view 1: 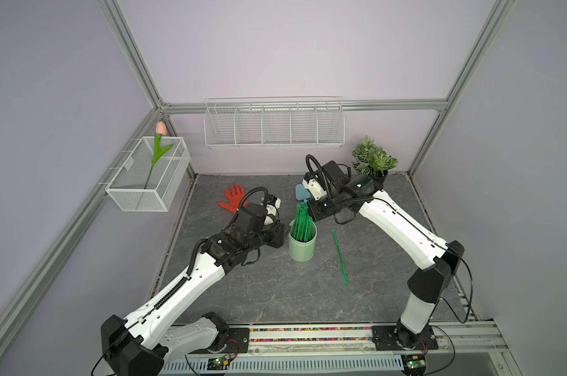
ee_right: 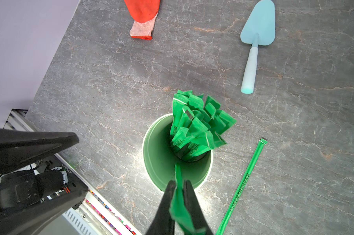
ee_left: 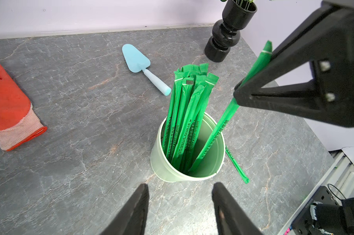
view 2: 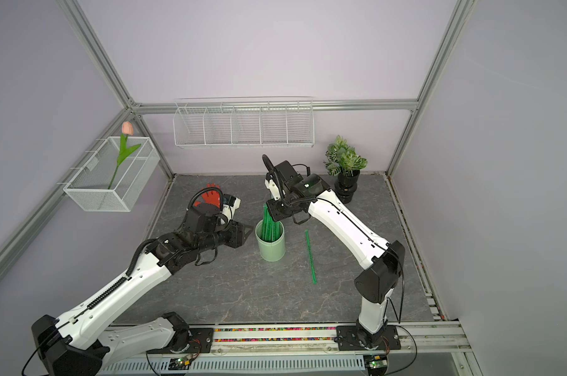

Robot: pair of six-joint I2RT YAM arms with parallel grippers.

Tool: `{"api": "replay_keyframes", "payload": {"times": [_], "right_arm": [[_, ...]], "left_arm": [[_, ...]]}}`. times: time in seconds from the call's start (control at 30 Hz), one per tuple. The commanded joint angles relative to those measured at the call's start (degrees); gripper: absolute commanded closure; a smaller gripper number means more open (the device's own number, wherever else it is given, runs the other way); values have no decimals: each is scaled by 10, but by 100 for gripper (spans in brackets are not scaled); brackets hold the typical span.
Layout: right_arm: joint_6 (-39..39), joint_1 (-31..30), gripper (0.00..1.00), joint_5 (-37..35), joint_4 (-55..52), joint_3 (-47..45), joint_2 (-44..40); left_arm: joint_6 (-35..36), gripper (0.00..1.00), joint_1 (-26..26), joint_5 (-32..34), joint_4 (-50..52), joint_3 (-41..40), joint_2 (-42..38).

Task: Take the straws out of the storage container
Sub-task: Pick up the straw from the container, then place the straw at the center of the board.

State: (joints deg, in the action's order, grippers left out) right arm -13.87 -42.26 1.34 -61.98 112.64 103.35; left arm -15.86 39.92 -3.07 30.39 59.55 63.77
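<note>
Glove [view 1: 231, 197], red, flat on tabletop [view 1: 275, 293], far left. Then left gripper [ee_left: 180, 195]: jaws apart, gripping nothing, just beside storage container [view 1: 301, 249]. Container upright mid-table, straws [view 1: 300, 221] bunched inside against one side. Over rim, right gripper [ee_right: 179, 185] clamped on single straw [ee_left: 218, 130], lower end inside container. Further right, loose straw [view 1: 340, 257] flat on tabletop.

Even, diffuse light from above; faint soft shadows on the bench [view 1: 275, 293]; bright glint rims the storage container [ee_right: 160, 154]; wrist views sharp.
</note>
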Motion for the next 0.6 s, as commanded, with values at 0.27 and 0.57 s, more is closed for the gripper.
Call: {"api": "replay_keyframes", "payload": {"times": [0.27, 0.57], "right_arm": [[51, 0, 87, 44, -26, 55, -11], [119, 10, 87, 106, -65, 80, -25]], "left_arm": [[1, 46, 2, -5, 5, 5, 1], [1, 46, 1, -6, 3, 5, 0]]}}
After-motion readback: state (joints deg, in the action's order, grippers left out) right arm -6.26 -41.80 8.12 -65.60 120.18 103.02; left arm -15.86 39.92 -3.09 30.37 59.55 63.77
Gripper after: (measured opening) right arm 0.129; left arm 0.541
